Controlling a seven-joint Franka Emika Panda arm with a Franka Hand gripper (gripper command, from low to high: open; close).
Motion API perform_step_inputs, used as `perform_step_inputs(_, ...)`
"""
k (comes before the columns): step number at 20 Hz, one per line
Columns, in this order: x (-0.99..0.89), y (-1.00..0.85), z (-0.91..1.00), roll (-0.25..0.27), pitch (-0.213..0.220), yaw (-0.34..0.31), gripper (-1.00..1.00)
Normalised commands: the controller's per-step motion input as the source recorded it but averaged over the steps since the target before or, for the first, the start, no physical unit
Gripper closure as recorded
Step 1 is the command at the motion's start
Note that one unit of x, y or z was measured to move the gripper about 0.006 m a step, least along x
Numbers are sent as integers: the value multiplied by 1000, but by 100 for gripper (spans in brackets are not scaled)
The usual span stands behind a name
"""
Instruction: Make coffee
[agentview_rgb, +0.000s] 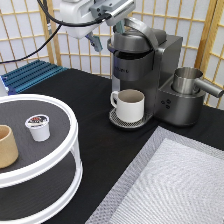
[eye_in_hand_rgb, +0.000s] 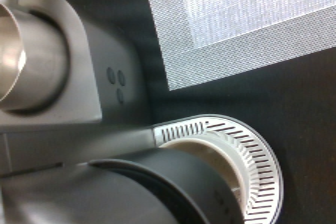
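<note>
Up at twelve o'clock of the exterior view, the gripper (agentview_rgb: 107, 35) hangs over the lid of the coffee machine (agentview_rgb: 145, 75), fingers apart, holding nothing. At nine o'clock the coffee pod (agentview_rgb: 38, 127) stands upright on the top tier of a round white stand (agentview_rgb: 67, 145), a tan cup (agentview_rgb: 7, 146) just beside it toward eight o'clock; well apart, near centre, a white mug (agentview_rgb: 129, 105) sits on the machine's drip tray (eye_in_hand_rgb: 251, 155). At three o'clock a steel pitcher (agentview_rgb: 189, 82) rests on the machine's side, and a grey mat (agentview_rgb: 170, 190) covers the black counter (agentview_rgb: 100, 155) at five o'clock.
</note>
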Motion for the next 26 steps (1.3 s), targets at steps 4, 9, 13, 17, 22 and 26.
perform_step_inputs(4, 63, 648, 763, -312, 14, -63, -100)
perform_step_inputs(9, 55, 729, 394, -347, 15, -41, -100)
perform_step_inputs(13, 131, 796, 373, -327, 69, -1, -100)
perform_step_inputs(17, 211, 781, 636, -277, 144, 14, -100)
perform_step_inputs(22, 269, 687, 416, -211, 219, 91, -100)
perform_step_inputs(26, 260, 666, 335, -145, 265, 117, -100)
